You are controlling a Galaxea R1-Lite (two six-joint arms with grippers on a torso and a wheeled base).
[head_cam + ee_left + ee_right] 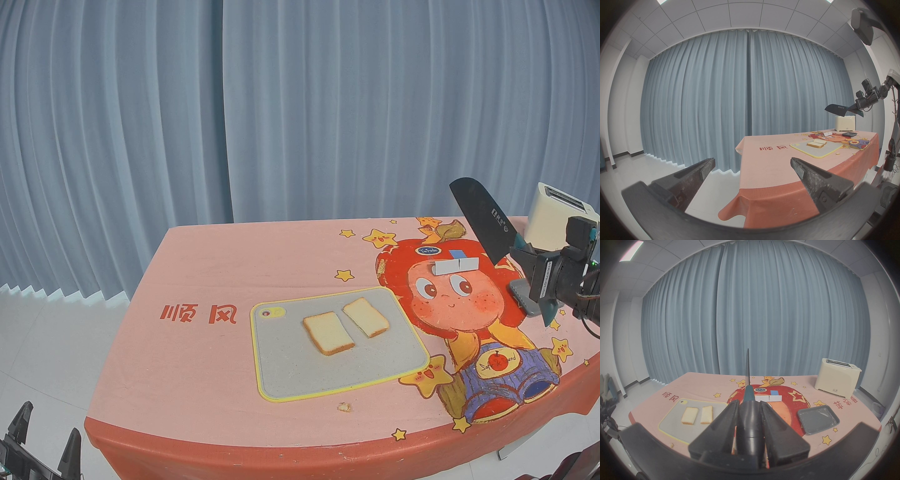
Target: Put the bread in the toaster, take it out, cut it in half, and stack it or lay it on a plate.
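Bread is cut already, I judge, and what is left is the plating. Everything sits on one table (pixel 206 262) under a pink printed cloth. At its far right corner stands one cream toaster (pixel 553 215), with nothing showing in its slots. One grey cutting board (pixel 300 369) lies near the front middle. One dark plate (pixel 818 418), more a shallow tray, lies on the right in front of the toaster, well apart from the board. My right claw (pixel 749 407) pinches the handle of one knife (pixel 484 219), held in the air over the table's right side with the blade pointing up and away. My left claw (pixel 752 162) is spread with nothing in it, low down off the table's front left corner. Two bread halves (pixel 329 333) lie flat on the board, just beside each other with a narrow gap. Behind the board sit two white blocks (pixel 456 265) with one small blue piece on top, and one crumb (pixel 344 407) lies in front of the board. The main risk is the knife: swinging that arm could knock the toaster or the blocks, and the right claw cannot lift bread until the knife is put down. Toast is brittle, so too hard a pinch may break a half, and picking one up may push its neighbour.
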